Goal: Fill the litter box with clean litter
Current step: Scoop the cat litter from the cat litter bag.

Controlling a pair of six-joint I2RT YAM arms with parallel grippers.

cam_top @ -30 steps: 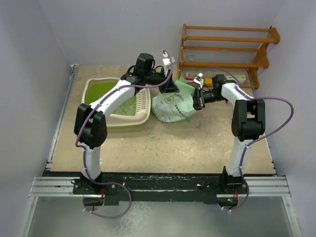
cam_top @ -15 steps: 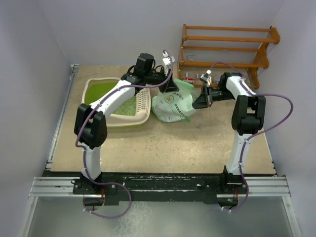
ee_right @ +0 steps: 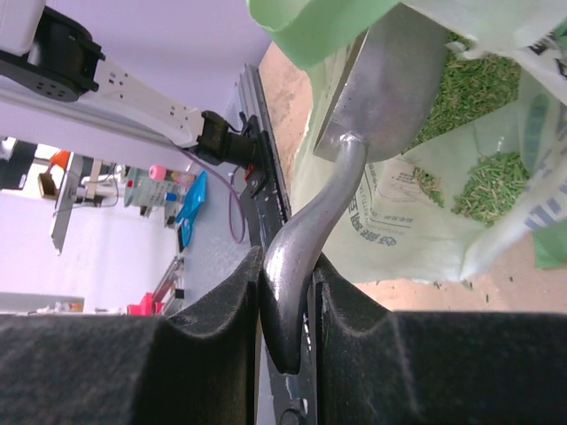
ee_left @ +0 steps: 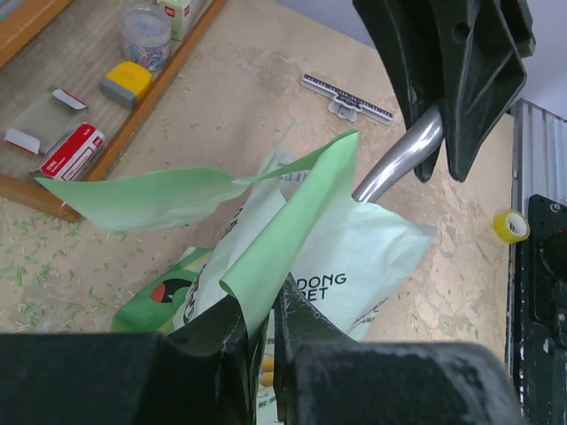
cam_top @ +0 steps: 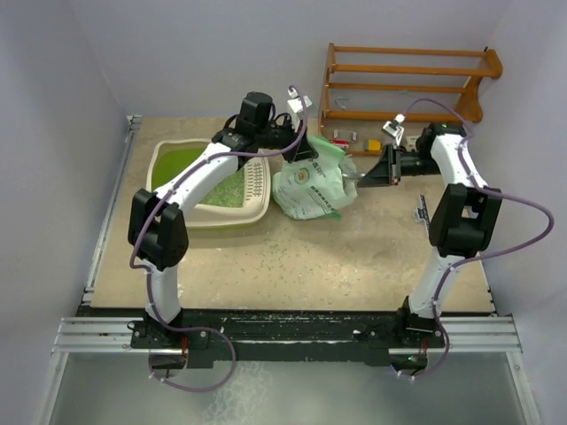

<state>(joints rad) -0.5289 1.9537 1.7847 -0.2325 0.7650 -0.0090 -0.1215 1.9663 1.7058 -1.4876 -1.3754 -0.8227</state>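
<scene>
The cream litter box (cam_top: 259, 209) with its lime-green inside sits at the left, with some green litter (cam_top: 232, 189) lying in it. A pale green printed bag (cam_top: 310, 186) stands to its right. My left gripper (cam_top: 301, 150) is shut on the bag's top flap (ee_left: 292, 221) and holds it up; its jaws (ee_left: 263, 305) pinch the flap. My right gripper (cam_top: 387, 168) is shut on the handle of a metal scoop (cam_top: 356, 180). In the right wrist view the jaws (ee_right: 291, 266) clamp the handle, and the scoop bowl (ee_right: 394, 80) sits at the bag's mouth over pellets (ee_right: 483, 181).
A wooden rack (cam_top: 403, 84) stands at the back right with small boxes (ee_left: 75, 146) and a jar (ee_left: 146, 31) on its bottom shelf. A ruler-like strip (ee_left: 345, 96) and a yellow tape roll (ee_left: 511, 226) lie on the table. Loose pellets are scattered on the tabletop.
My right arm has drawn back to the right, pulling the scoop outward to the bag's mouth. My left gripper has stayed on the bag flap.
</scene>
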